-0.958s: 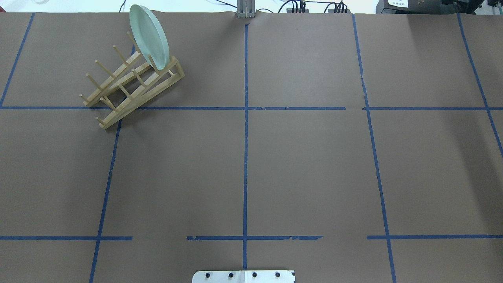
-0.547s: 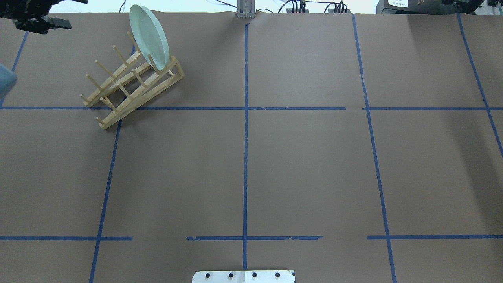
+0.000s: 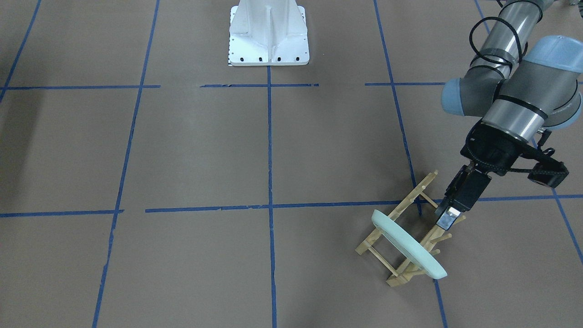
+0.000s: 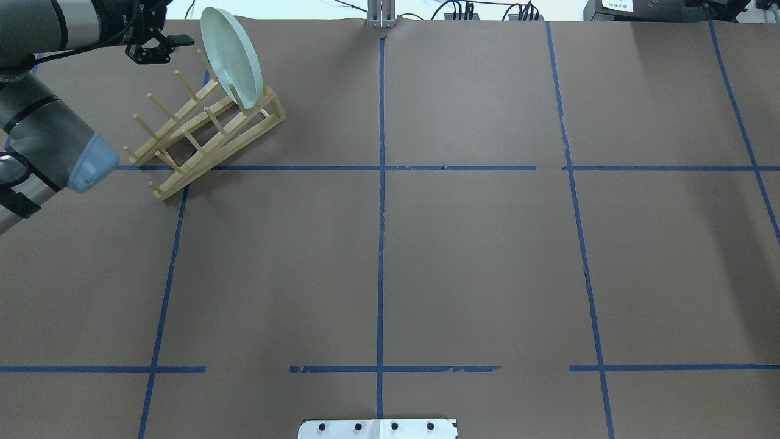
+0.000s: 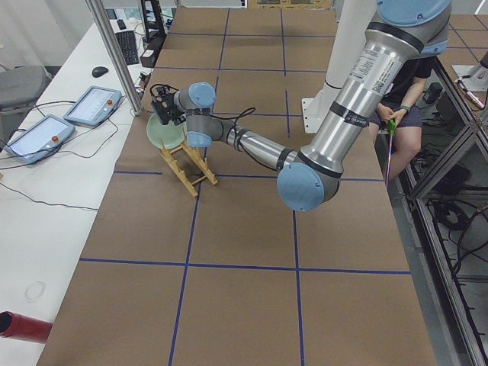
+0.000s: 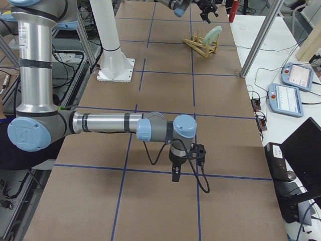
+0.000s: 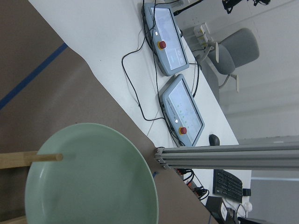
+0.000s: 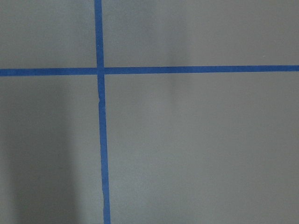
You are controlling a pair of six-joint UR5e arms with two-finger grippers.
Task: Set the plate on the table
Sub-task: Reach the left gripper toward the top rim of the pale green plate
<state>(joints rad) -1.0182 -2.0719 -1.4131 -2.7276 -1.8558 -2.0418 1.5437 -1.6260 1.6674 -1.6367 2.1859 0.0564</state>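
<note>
The pale mint-green plate (image 3: 405,246) stands on edge in the far end slot of the wooden peg rack (image 3: 396,212), on the brown table (image 3: 200,150). It also shows in the overhead view (image 4: 231,55) and, facing the camera, in the left wrist view (image 7: 93,177). My left gripper (image 3: 447,219) hangs over the rack's pegs on my side of the plate, close to it but apart. It is seen edge-on, but it is open. My right gripper (image 6: 174,176) points down over bare table far from the plate, and I cannot tell its state.
The white robot base (image 3: 268,34) stands at the table's near edge. Beyond the table's far edge there is a metal post (image 7: 210,154) and two teach pendants (image 7: 170,42) on a white bench. Blue tape lines (image 8: 100,140) cross the paper.
My left arm has come into the overhead view from the left and moved toward the rack and plate. The plate and rack have not moved.
</note>
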